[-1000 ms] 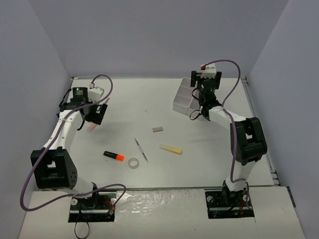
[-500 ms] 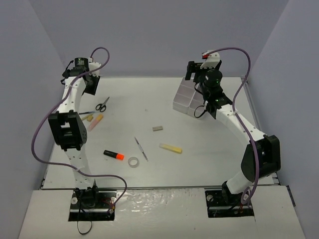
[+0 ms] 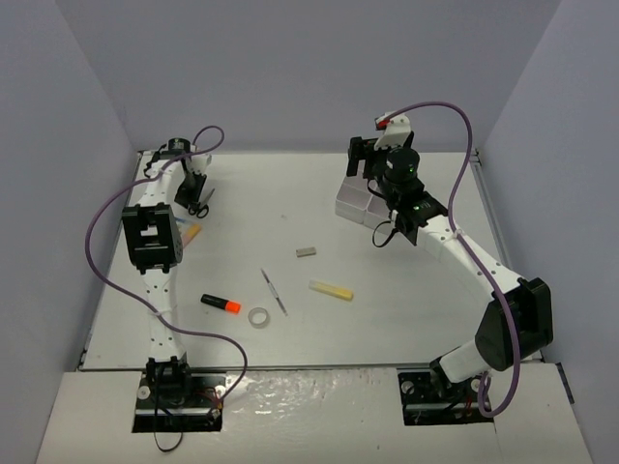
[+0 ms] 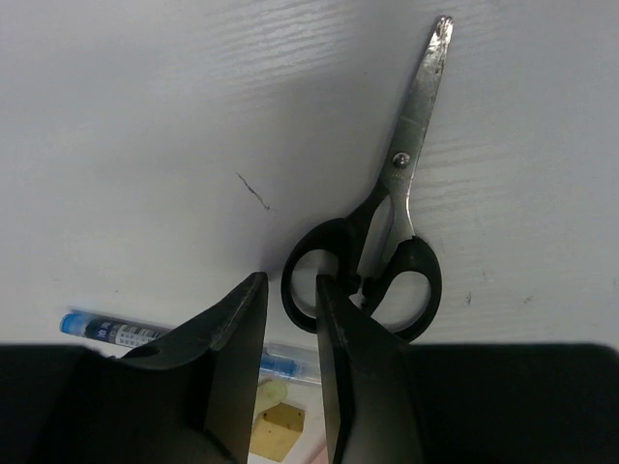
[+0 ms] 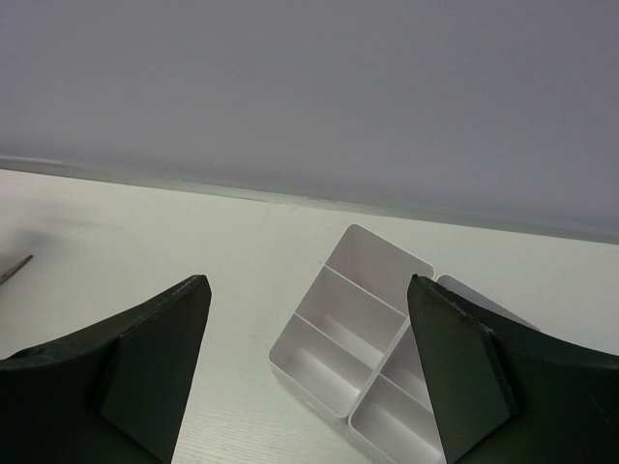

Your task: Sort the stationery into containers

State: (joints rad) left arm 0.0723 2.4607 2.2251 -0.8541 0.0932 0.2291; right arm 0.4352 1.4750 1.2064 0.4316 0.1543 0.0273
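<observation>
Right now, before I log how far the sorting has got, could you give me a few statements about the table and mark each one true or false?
1. The visible compartments of the tray are empty. True.
2. The tape ring sits in the tray. False: it lies on the table near the marker.
3. The right gripper is open and holds nothing. True.
4. The scissors lie in the tray. False: they lie on the table at the far left, with the rim of one handle loop between the nearly closed fingers of the left gripper.
</observation>
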